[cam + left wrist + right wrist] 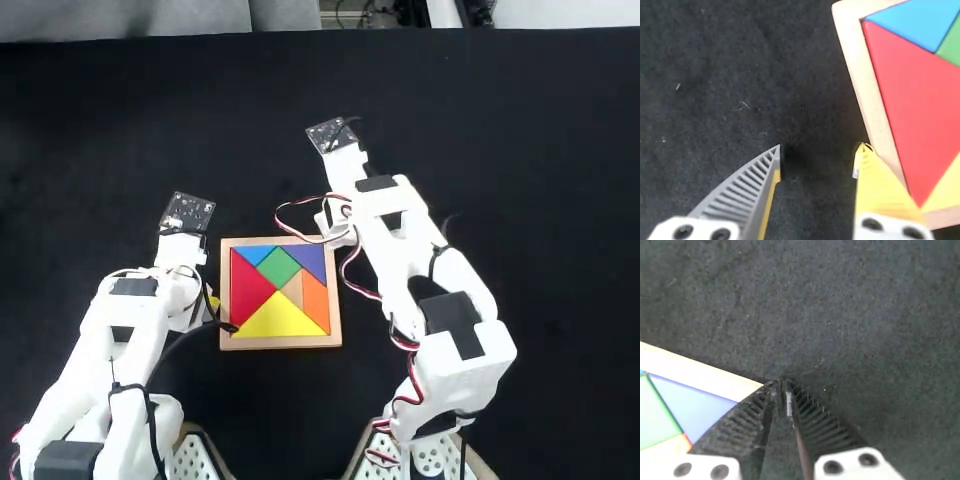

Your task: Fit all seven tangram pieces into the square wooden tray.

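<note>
Nearest, at 8 o'clock of the tray (281, 343): left gripper (820, 156), jaws wide apart, holding nothing, just black cloth (520, 150) between them. One jaw right up against the tray's wooden rim, near the red-and-yellow corner.

Next, the tray itself, flat on the cloth between both arms. Inside, at 6 o'clock a big yellow piece (280, 320), at 9 o'clock a big red piece (248, 290), at 3 o'clock an orange piece (316, 298), in the middle a tan patch (293, 289). Plain wood piece or bare tray floor there? Cannot tell. Farther back, at 11 o'clock a blue piece (254, 254), at 12 o'clock a green piece (281, 266), at 1 o'clock a purple piece (310, 260). All lying flat and snug, edge to edge.

Farthest, at the tray's 1 o'clock corner: right gripper (782, 386), jaws pinched shut on nothing, tips down on the cloth just beside the rim.

Probably done, or very close, with the tan patch counted as a piece.

Now the feel of the pieces. Likely thin, hard wood: light, not bendy, not easy to break. Smooth paint, so maybe a bit slippery. Packed in level with each other, so no side left to pinch. Better to press on top and slide, or to tip one up at a point first. For a loose piece, best to pinch across two straight sides. For the tray, best to grab the thick rim, or nudge it from one side.
</note>
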Controlling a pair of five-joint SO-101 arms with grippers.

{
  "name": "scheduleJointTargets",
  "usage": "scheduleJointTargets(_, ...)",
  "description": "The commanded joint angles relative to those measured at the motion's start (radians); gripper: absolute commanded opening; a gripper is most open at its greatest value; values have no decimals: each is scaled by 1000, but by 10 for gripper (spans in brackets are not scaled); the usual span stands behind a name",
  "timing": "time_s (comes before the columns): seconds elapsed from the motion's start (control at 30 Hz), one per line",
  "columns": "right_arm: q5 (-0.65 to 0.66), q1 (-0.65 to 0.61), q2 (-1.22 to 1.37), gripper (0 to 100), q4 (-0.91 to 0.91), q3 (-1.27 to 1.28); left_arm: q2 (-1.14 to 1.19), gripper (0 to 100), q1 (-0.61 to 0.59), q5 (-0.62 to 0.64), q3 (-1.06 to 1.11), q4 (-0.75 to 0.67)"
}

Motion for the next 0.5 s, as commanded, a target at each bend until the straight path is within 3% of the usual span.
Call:
scheduleJointTargets(0.0,3,5,-44,11,2,-18,-8,238,-77,5,-45,-81)
scheduleJointTargets(0.1,-58,54,-156,11,-94,85,-9,238,-154,69,-38,-147)
scheduleJointTargets(0.3,-77,84,-538,11,-393,473,-150,225,-216,176,-18,-112)
scheduleJointTargets(0.47,-78,84,-791,11,-542,705,-319,37,-214,176,58,-117)
